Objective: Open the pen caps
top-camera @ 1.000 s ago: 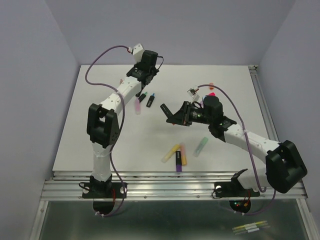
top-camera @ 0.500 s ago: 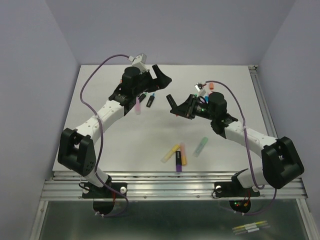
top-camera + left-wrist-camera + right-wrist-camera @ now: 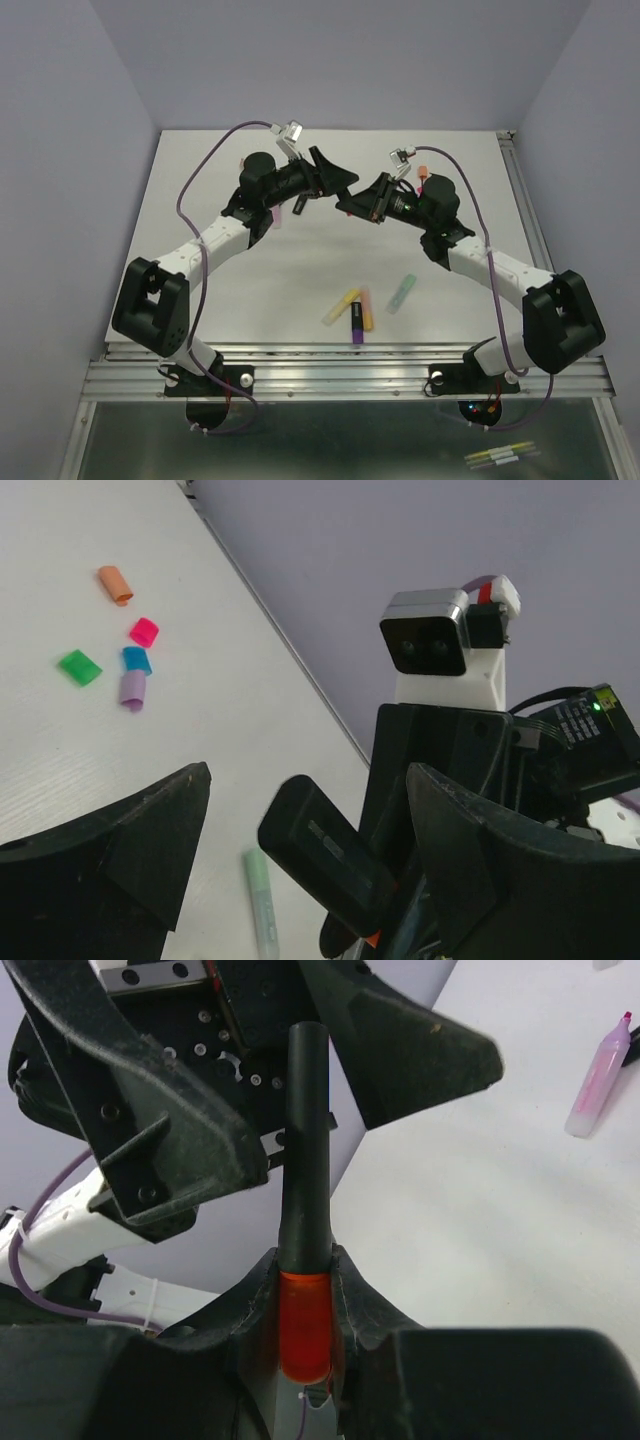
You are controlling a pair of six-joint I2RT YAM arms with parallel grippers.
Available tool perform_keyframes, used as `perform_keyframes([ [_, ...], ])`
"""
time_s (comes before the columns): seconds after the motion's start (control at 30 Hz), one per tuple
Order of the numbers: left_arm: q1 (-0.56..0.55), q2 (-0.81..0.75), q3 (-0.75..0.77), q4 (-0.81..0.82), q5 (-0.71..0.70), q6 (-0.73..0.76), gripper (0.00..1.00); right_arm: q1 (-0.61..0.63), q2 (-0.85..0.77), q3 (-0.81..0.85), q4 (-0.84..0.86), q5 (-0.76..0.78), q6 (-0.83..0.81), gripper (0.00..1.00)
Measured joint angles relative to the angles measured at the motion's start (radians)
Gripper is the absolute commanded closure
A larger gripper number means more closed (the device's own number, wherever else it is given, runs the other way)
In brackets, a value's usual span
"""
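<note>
My right gripper (image 3: 305, 1270) is shut on a pen by its orange cap (image 3: 305, 1325). The pen's black barrel (image 3: 305, 1140) sticks straight out, high above the table. My left gripper (image 3: 310, 850) is open, and the barrel (image 3: 330, 855) lies in the gap between its fingers (image 3: 110, 860) without touching them. In the top view the two grippers meet over the table's back middle, left gripper (image 3: 338, 180), right gripper (image 3: 362, 203). Loose pen caps lie on the table: orange (image 3: 115, 584), pink (image 3: 144, 632), green (image 3: 79, 667), blue (image 3: 136, 660) and purple (image 3: 132, 690).
Several pens lie near the front of the table: yellow (image 3: 341, 306), purple (image 3: 357, 325), orange (image 3: 366, 310) and pale green (image 3: 402, 293). A pink pen (image 3: 600, 1070) lies at the back left, under the left arm. A metal rail (image 3: 350, 355) runs along the near edge.
My left arm swung from the back left toward the middle and its gripper opened. My right gripper lifted the pen up and back, so its barrel now lies between the left fingers.
</note>
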Motion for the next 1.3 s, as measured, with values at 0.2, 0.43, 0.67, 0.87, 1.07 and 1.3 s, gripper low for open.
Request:
perform_keyframes([
  [0.2,-0.018,-0.051,-0.047,0.087,0.017,-0.045,0.42,0.0,0.035,0.009,0.062,0.002,0.038,0.99],
  [0.43,-0.01,-0.057,-0.062,0.122,0.004,-0.072,0.54,0.001,0.049,0.015,0.124,0.007,0.061,0.99],
  [0.67,-0.011,-0.06,-0.062,0.152,-0.01,-0.125,1.0,0.002,0.084,0.03,0.196,-0.007,0.069,0.99],
  [0.87,-0.01,-0.062,-0.066,0.175,-0.016,-0.129,1.0,0.001,0.094,0.037,0.222,-0.027,0.065,0.99],
  [1.07,0.007,-0.029,0.079,0.028,-0.021,-0.076,1.0,0.01,0.049,0.008,0.218,-0.03,0.0,0.99],
  [1.3,0.146,0.043,0.369,-0.055,-0.158,0.014,1.0,0.115,-0.1,-0.184,0.166,-0.079,-0.029,0.99],
])
